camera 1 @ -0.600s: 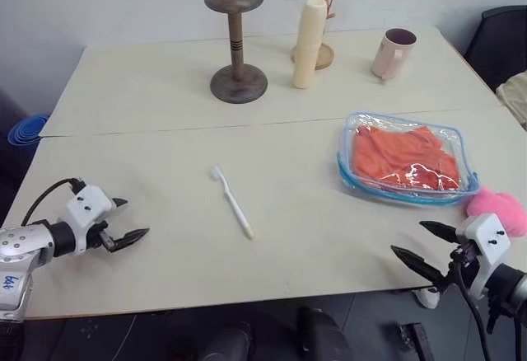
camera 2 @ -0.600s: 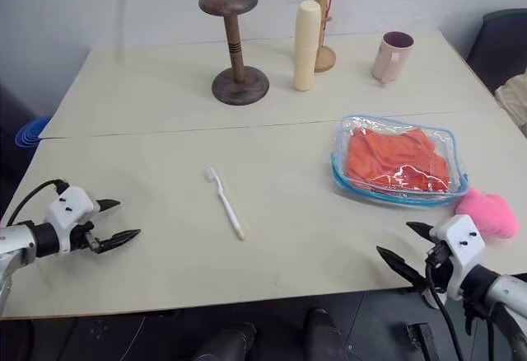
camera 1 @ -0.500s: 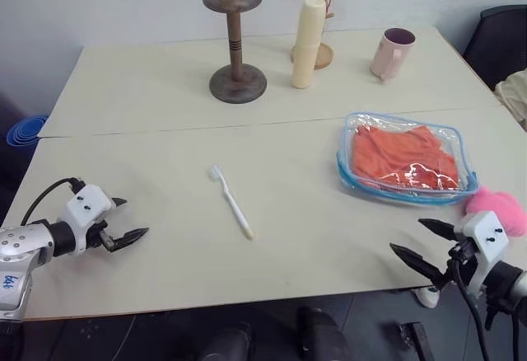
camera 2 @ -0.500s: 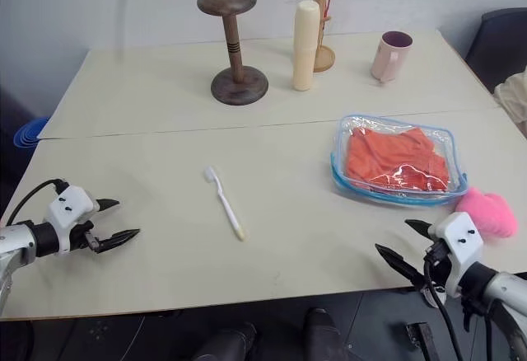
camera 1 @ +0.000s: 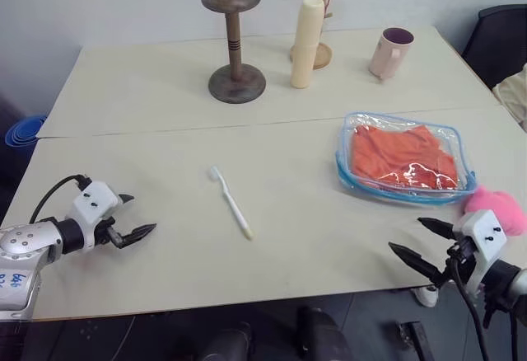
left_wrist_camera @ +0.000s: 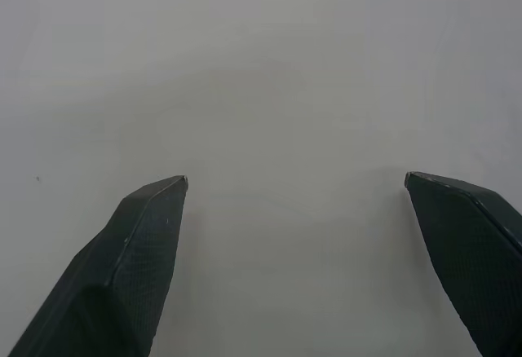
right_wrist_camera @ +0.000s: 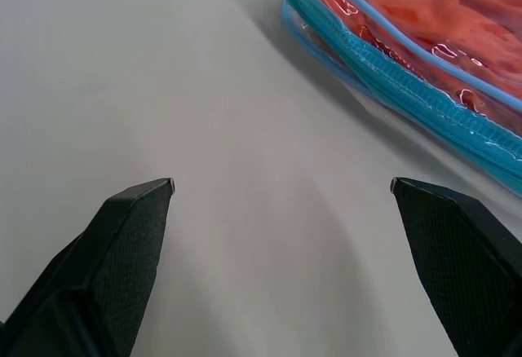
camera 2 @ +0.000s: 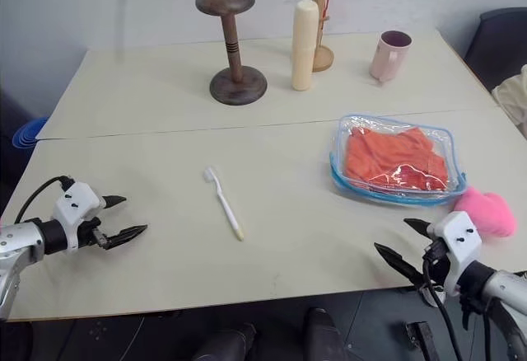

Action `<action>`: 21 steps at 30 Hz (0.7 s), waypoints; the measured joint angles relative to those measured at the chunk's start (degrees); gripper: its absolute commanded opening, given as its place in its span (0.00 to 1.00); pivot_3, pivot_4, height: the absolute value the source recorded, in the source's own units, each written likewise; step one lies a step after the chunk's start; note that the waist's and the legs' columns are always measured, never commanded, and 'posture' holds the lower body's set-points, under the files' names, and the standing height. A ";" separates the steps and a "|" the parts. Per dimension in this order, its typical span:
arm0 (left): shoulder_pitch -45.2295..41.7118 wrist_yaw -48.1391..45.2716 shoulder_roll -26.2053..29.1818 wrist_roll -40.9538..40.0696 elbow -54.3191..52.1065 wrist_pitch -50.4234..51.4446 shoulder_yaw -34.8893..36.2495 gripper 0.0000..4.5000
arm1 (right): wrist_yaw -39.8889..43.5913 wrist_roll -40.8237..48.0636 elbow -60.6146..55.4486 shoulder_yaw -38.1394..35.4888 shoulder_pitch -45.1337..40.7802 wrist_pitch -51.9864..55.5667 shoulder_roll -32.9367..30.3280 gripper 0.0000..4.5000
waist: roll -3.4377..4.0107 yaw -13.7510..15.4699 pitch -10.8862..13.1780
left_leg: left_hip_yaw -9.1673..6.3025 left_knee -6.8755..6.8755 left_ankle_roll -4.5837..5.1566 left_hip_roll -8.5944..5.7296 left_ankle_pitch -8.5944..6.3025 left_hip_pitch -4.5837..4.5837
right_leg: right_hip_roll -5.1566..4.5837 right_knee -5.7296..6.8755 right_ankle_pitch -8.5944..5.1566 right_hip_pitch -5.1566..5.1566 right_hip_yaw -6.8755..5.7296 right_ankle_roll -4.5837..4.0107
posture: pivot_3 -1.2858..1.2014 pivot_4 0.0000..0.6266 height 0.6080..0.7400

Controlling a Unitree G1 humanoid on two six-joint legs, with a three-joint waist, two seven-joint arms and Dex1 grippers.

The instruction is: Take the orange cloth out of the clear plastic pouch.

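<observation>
The clear plastic pouch (camera 1: 387, 189), trimmed in light blue, lies flat at the right of the table. The orange cloth (camera 1: 401, 157) is folded inside it. A pink pom-pom (camera 1: 496, 210) rests by the pouch's near right corner. My right gripper (camera 1: 405, 234) hovers open at the table's front edge, a little short of the pouch and empty. In the right wrist view the pouch's zipper edge (right_wrist_camera: 408, 88) and the cloth (right_wrist_camera: 457, 6) lie beyond the spread fingers. My left gripper (camera 1: 142, 213) is open and empty over bare table at the far left.
A white toothbrush (camera 1: 231, 203) lies mid-table. At the back stand a wooden hat stand (camera 1: 235, 44), a cream cylinder (camera 1: 304, 42), a wooden branch rack (camera 1: 323, 15) and a pink mug (camera 1: 389, 53). A dark chair (camera 1: 498, 39) sits beyond the right edge.
My left gripper has edged slightly to the right over the table. The right gripper, pouch and cloth have kept their places.
</observation>
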 measured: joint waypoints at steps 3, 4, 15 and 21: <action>-0.01 -0.10 0.00 -1.03 -1.44 1.56 0.07 1.00 | -0.03 0.03 -0.05 0.13 0.01 0.00 0.00 0.99 | 0.00 0.05 0.00 | 0.00 0.00 0.00 0.00 0.00 0.00 | -0.01 0.00 0.00 0.00 0.00 0.00 | 0.52 0.24 1.00; -0.03 -0.11 0.00 -1.23 -1.60 2.11 0.09 1.00 | -0.06 0.04 -0.12 0.14 0.00 0.00 0.00 0.99 | 0.00 0.06 0.00 | 0.00 0.00 0.00 0.00 0.00 0.00 | -0.01 0.00 0.00 0.00 0.00 0.00 | 0.52 0.24 1.00; -0.55 0.05 0.00 -2.45 -3.71 5.32 0.10 1.00 | 0.03 2.43 -1.49 0.18 0.01 1.87 -0.02 0.99 | 0.00 0.05 0.00 | 0.00 0.00 0.00 0.00 0.00 0.00 | 0.00 0.00 0.00 0.00 0.00 0.00 | 0.52 0.24 1.00; -4.19 3.92 -1.22 -8.57 -13.88 21.23 -0.40 1.00 | 1.71 4.17 -3.62 0.26 -0.69 2.48 -2.50 0.99 | -0.01 0.12 0.01 | -0.01 0.07 0.00 0.00 0.00 -0.04 | -0.02 0.03 0.01 0.01 0.03 0.01 | 0.52 0.24 1.00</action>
